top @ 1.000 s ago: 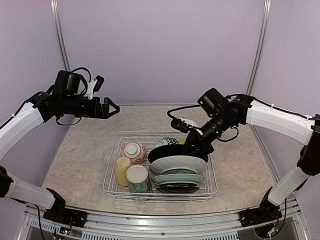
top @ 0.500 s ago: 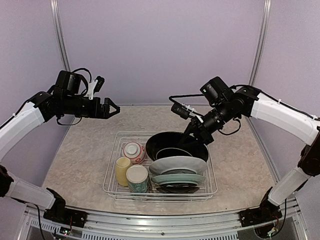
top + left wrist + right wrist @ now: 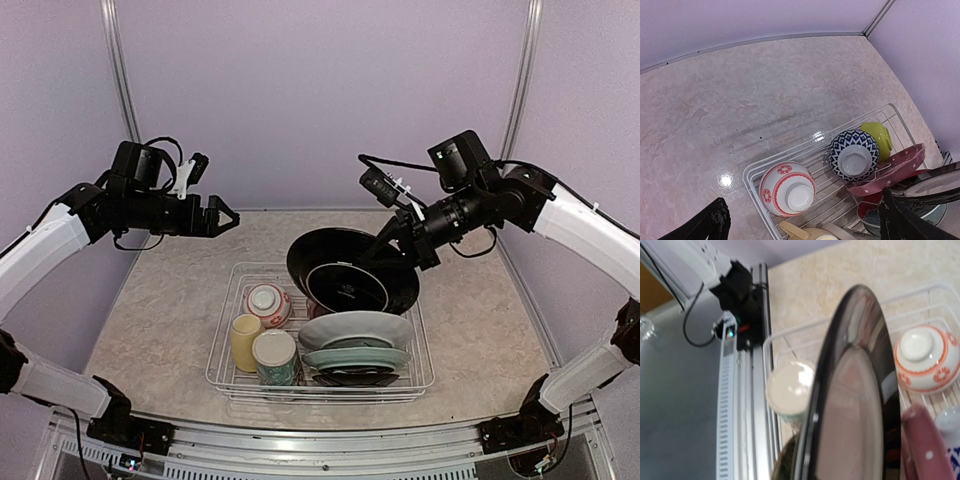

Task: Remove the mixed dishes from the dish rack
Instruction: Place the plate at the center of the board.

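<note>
Your right end effector (image 3: 390,244) is clenching the black plate (image 3: 345,278) by its far-right rim; you're likely handling something stiff, slick and fragile.

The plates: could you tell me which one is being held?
The black plate, tilted above the dish rack in the right gripper; the grey-white plate and teal plate rest inside it.
</note>
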{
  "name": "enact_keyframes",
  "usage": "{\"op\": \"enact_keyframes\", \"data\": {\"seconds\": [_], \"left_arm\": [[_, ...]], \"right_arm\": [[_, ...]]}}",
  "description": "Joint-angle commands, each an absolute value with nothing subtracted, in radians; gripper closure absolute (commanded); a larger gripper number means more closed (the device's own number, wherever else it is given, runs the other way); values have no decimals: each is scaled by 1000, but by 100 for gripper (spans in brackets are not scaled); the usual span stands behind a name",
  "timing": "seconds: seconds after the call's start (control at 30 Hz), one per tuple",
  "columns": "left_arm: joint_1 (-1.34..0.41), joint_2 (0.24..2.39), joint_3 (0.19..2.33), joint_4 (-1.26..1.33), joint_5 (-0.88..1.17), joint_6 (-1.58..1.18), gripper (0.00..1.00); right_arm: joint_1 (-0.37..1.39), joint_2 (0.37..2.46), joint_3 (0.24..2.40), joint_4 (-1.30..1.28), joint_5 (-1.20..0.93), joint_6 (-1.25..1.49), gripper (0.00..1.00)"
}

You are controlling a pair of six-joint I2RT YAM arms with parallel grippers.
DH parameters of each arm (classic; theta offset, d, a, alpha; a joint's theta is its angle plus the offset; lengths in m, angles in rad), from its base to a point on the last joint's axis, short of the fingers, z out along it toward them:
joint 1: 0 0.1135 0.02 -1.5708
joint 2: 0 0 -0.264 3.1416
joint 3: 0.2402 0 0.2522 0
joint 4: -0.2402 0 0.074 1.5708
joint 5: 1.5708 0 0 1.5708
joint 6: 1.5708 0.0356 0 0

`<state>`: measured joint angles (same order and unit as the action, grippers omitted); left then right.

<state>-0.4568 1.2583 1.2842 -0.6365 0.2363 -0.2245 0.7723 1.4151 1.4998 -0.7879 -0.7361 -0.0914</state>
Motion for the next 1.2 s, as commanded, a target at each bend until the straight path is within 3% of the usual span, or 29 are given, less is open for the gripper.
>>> {"op": "enact_keyframes", "data": {"seconds": [0.0, 0.23, 0.73, 1.0, 1.17], "left_arm": [[-451, 1269, 1273, -631, 246, -230, 1], [-438, 1269, 1275, -630, 247, -233, 1], [-345, 1231, 1250, -590, 275, -258, 1], [-340, 1205, 1244, -581, 268, -255, 1], [-329, 1203, 1247, -584, 277, -263, 1]], "right_arm": [[771, 1384, 1579, -614, -808, -36, 100], [771, 1358, 1582, -517, -852, 51, 100], [771, 1293, 1557, -242, -591, 172, 100], [764, 1235, 1533, -224, -250, 143, 100], [759, 1230, 1517, -333, 214, 62, 100]]}}
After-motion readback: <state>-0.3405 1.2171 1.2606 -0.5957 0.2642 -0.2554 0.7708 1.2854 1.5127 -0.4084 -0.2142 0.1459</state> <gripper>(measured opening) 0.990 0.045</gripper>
